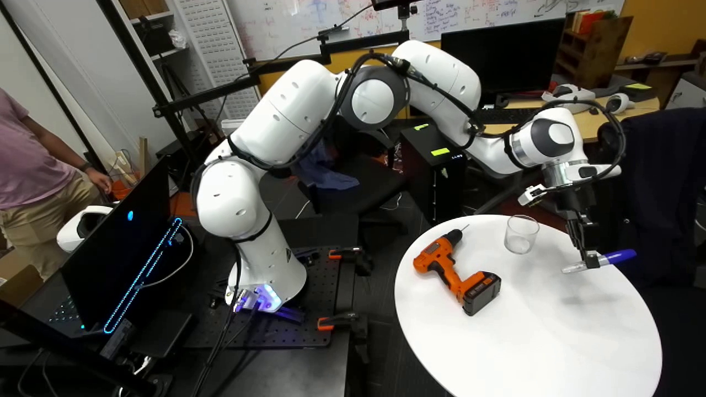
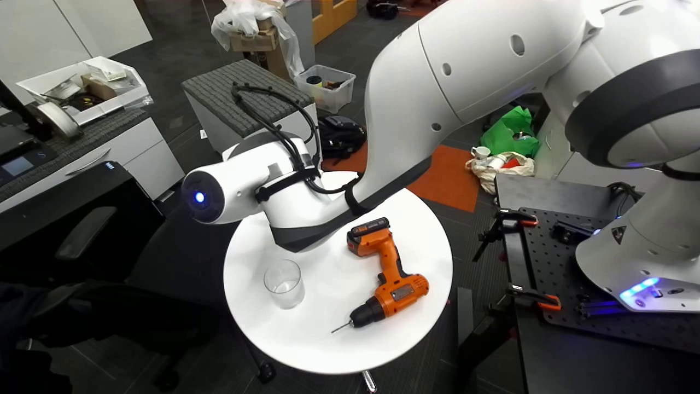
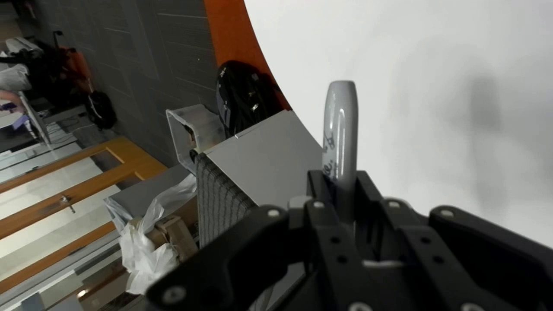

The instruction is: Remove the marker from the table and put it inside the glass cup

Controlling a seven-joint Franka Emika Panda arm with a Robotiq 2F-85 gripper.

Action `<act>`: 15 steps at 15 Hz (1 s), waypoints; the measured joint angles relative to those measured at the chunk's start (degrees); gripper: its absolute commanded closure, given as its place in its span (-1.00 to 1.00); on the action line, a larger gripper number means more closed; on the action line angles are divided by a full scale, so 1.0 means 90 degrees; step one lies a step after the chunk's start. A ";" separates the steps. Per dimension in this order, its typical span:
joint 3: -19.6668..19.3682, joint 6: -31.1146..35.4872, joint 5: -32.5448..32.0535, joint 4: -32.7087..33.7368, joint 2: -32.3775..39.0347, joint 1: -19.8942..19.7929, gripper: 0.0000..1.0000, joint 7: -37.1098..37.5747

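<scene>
The marker [image 1: 620, 256] is white with a blue-purple cap end. My gripper [image 1: 591, 259] is shut on it and holds it roughly level above the white round table [image 1: 540, 347], with a shadow below. In the wrist view the marker's pale barrel [image 3: 341, 125] stands out from between the fingertips [image 3: 340, 183]; its cap does not show there. The clear glass cup [image 1: 521, 236] stands upright on the table, apart from the gripper; it also shows in an exterior view [image 2: 284, 284]. In that view the arm hides the gripper and the marker.
An orange-and-black power drill [image 1: 453, 274] lies on the table near the cup, also seen in an exterior view [image 2: 389, 273]. Its bit points toward the cup's side of the table. A dark chair [image 1: 656, 209] stands beyond the table edge near the gripper.
</scene>
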 measured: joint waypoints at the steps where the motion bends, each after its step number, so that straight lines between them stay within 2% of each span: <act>1: 0.0000 0.0000 -0.0168 -0.0006 0.0000 0.0059 0.90 0.0150; 7: 0.0125 0.0001 -0.1141 -0.0047 -0.0001 0.0269 0.90 0.1016; 15: 0.0607 0.0068 -0.2200 -0.0131 0.0000 0.0270 0.90 0.2030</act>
